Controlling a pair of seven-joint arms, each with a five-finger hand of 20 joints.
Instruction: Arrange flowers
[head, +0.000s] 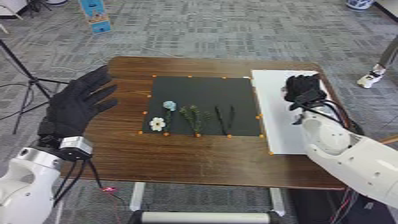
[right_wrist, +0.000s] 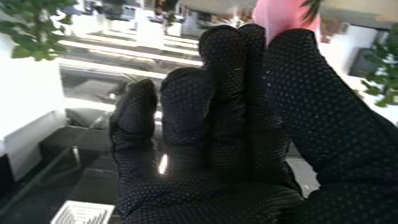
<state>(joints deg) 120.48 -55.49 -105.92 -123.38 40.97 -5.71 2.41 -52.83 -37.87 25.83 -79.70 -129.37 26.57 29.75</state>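
White sheet (head: 281, 131) lies under my right hand (head: 304, 90), near the surface's (head: 200, 162) right edge; my fingers (right_wrist: 228, 95) are curled in.

Brown wooden table (head: 115, 155). Flat on top: black mat (head: 204, 92) around the middle, white sheet (head: 277, 110) just beside it, on the right. Small orange markers (head: 198, 135) along the mat's edges. On the mat, left to right: white flower (head: 157, 124), blue flower (head: 170, 105) set farther back, green sprigs (head: 191, 116), then thin dark stems (head: 232, 117). Sprigs sit between blue flower and dark stems.
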